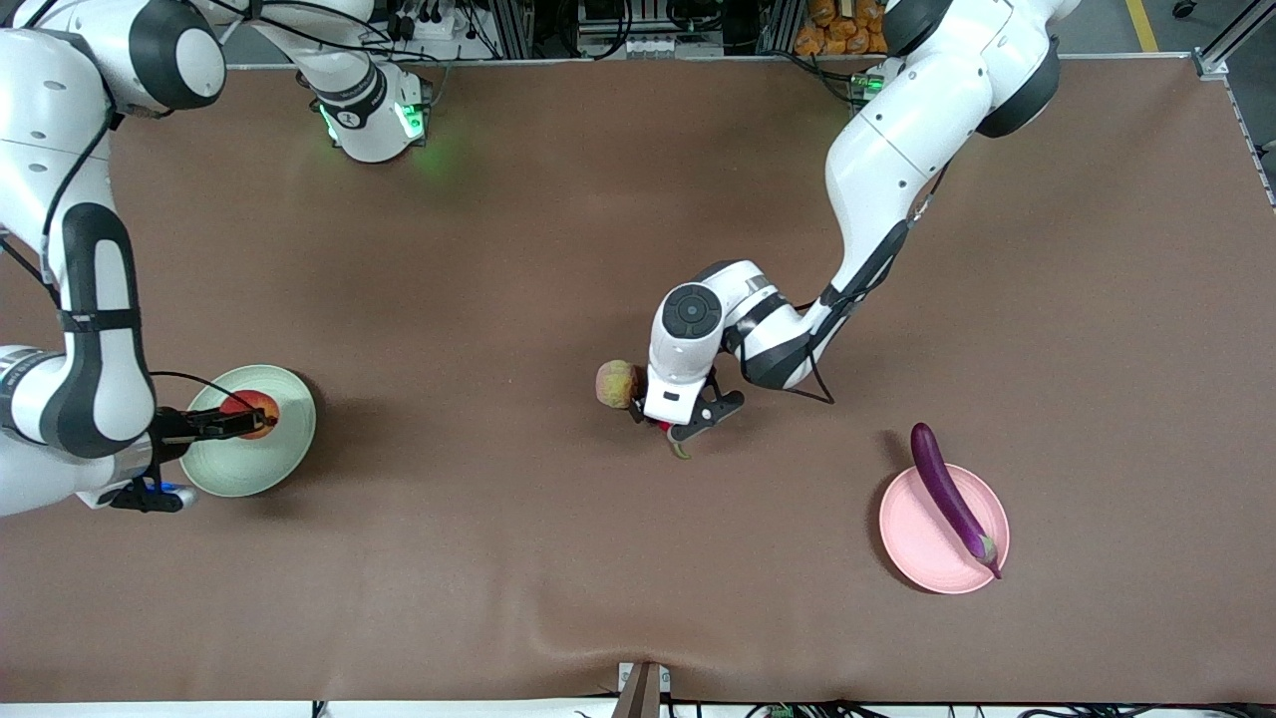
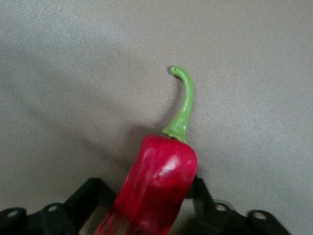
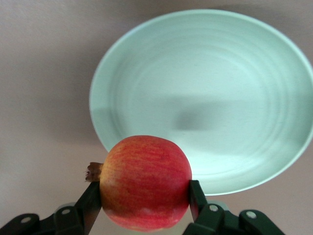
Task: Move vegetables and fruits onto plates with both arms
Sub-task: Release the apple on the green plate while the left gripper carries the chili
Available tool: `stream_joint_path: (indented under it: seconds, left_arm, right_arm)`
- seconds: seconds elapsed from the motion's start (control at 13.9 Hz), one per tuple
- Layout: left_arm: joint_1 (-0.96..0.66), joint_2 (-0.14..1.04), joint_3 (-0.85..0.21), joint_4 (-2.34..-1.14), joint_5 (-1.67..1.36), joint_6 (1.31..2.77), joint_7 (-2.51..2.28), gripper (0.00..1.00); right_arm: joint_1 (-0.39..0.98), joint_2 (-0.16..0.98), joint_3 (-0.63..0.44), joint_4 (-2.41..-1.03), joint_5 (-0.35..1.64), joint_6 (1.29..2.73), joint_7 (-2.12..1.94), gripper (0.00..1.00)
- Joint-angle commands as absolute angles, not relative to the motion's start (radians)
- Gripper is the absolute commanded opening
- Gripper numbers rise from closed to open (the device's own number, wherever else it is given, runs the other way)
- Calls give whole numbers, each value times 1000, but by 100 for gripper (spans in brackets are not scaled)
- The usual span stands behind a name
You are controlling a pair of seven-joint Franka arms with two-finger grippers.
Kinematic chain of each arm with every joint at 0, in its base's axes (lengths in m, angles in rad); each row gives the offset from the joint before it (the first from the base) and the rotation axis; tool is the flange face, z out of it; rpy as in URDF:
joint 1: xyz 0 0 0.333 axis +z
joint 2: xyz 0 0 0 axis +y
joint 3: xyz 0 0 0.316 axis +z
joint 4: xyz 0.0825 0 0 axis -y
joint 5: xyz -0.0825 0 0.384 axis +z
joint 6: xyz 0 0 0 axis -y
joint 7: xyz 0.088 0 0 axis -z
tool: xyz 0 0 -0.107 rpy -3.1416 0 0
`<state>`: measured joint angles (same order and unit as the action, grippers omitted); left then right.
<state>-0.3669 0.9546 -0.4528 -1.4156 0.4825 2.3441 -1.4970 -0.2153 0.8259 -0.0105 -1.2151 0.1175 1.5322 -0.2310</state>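
My right gripper (image 1: 244, 419) (image 3: 144, 193) is shut on the round red-orange fruit (image 1: 254, 407) (image 3: 145, 181) and holds it over the pale green plate (image 1: 249, 469) (image 3: 205, 98). My left gripper (image 1: 666, 427) (image 2: 149, 188) is low at the table's middle, its fingers closing on the red chili pepper (image 2: 156, 186). The chili's green stem (image 1: 681, 450) pokes out under the hand. The pale yellow-pink fruit (image 1: 616, 384) sits on the table right beside the left hand. The purple eggplant (image 1: 952, 499) lies across the pale pink plate (image 1: 922, 548), its ends overhanging the rim.
The brown table cover (image 1: 558, 578) has a raised fold near the front edge. The arm bases stand along the edge farthest from the front camera.
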Motion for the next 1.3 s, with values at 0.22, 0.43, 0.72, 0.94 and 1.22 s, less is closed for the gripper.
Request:
stream_joint_path:
  seconds: [0.22, 0.43, 0.72, 0.94, 1.22]
  left_arm:
    - [-263, 872, -449, -1416, 505, 2288, -1363, 0]
    - [-138, 802, -466, -1414, 491, 2217, -1238, 0]
    - [73, 787, -523, -1404, 489, 2212, -1059, 0]
    - [184, 799, -528, -1399, 476, 2238, -1012, 0]
    - [225, 807, -500, -1396, 473, 2247, -907, 25]
  right_arm:
    - [-204, 802, 21, -1236, 142, 1522, -249, 100]
    - [-184, 807, 21, -1247, 320, 1502, -136, 100]
    - [-80, 810, 20, -1256, 506, 1512, 151, 100]
    - [-8, 807, 20, -1311, 667, 1577, 332, 100]
    - [168, 807, 21, -1334, 730, 1715, 605, 100]
